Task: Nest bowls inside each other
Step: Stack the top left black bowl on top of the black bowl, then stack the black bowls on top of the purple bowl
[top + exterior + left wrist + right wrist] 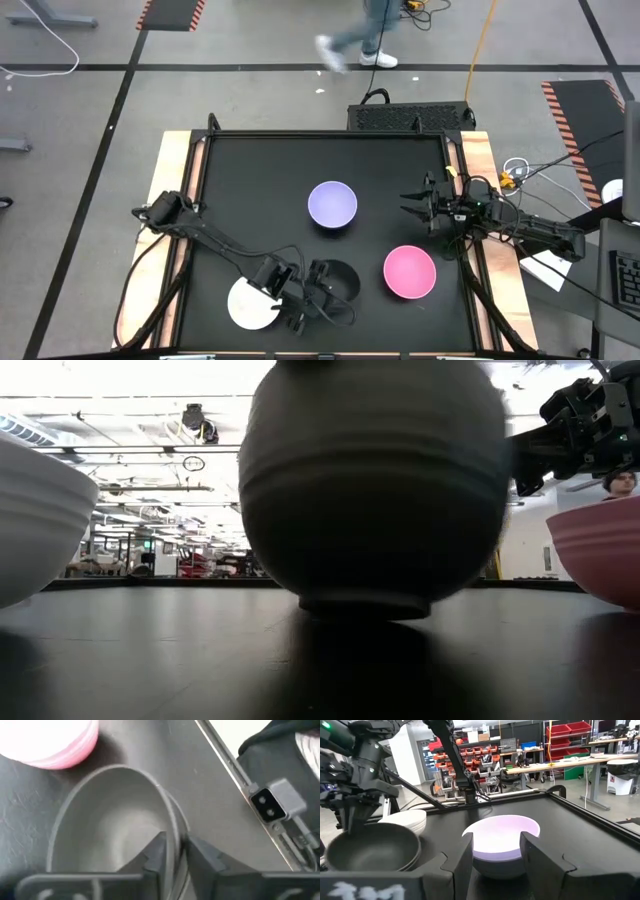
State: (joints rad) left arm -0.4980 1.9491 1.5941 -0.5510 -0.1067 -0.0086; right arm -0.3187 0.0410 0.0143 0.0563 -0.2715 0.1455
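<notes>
Overhead, left gripper (318, 297) pinches the black bowl (338, 280) rim near the table's front edge, just beside the white bowl (250, 303); lavender bowl (332, 205) sits mid-table, pink bowl (410, 271) to its right. Right gripper (412, 204) waits spread near the right edge.

Low view: black bowl's (375, 480) foot is just off the table (150, 660).

Left wrist view: fingers (156, 857) straddle the wall; lifting straight up should avoid tipping.

Right wrist view: open mat lies around the lavender bowl (502, 842), giving clear travel.
</notes>
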